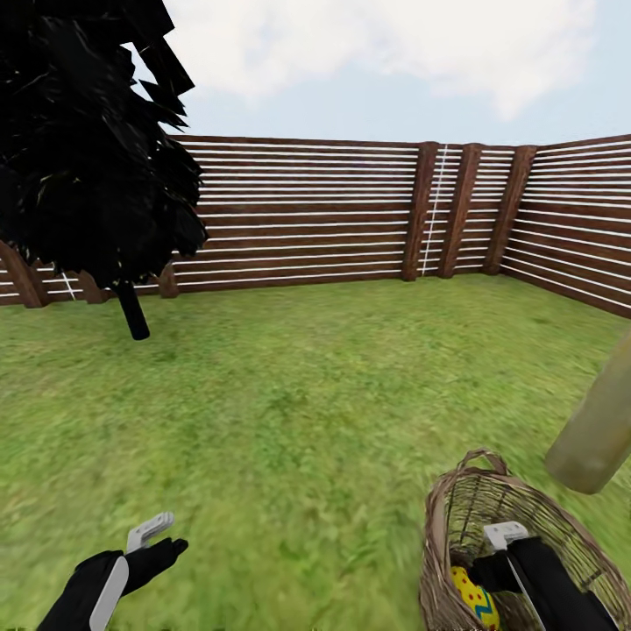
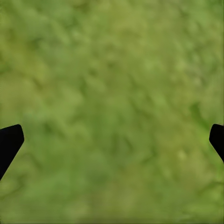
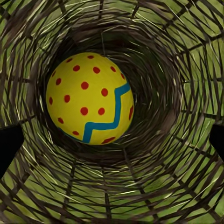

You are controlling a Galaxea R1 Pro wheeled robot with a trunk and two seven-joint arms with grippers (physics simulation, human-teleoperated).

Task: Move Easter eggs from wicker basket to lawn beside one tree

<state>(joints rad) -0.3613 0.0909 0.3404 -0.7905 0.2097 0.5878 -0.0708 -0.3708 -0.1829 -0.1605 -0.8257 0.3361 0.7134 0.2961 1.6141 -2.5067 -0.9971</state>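
Easter egg [image 3: 89, 98] lies alone at the wicker basket's [image 1: 456, 517] bottom, lower right; right end effector [image 3: 112, 135], fingers apart, is reaching in. Next, I judge: descend, straddle, close. Left end effector [image 1: 158, 539] hangs apart over lawn [image 1: 289, 412].

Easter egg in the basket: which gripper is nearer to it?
Right. The right gripper reaches into the wicker basket just above the egg; the left gripper hangs over lawn, well aside.

Yellow egg [image 3: 88, 98], red dots, blue zigzag; brown basket [image 3: 154, 186].
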